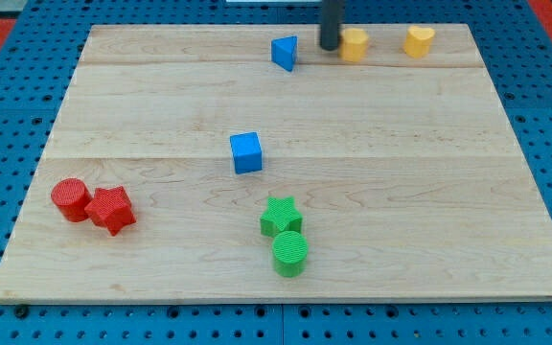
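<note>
My tip, a smooth dark rod with no hand, touches the ridged yellow block.

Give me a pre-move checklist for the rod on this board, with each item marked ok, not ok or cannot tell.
1. My tip in view: ok, near the view's top edge.
2. Tip contact known: cannot tell; it sits right against the left side of a yellow block, no gap visible.
3. Blue triangular block apart from the tip: ok, it lies to the view's left with bare wood between.
4. Second yellow block separate from the first: ok.
5. All blocks on the wooden board: ok, including blue cube, red pair and green pair.
6. Pairs touching: ok, each pair looks in contact.
</note>
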Action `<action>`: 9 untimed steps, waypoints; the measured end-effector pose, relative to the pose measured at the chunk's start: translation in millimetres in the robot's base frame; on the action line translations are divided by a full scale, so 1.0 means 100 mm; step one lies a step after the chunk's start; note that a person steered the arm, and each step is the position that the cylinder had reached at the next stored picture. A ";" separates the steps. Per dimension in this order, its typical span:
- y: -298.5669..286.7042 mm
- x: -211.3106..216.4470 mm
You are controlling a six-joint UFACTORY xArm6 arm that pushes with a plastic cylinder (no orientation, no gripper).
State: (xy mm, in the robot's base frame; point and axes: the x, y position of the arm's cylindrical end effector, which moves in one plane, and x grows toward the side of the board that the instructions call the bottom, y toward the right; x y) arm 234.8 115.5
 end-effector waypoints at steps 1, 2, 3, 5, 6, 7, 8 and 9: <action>0.70 -0.01; 0.62 0.09; 0.52 0.63; 1.79 0.19; 1.78 -0.18; 1.80 -0.32; 1.68 -0.14; 1.26 -0.08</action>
State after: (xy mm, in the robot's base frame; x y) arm 226.7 241.2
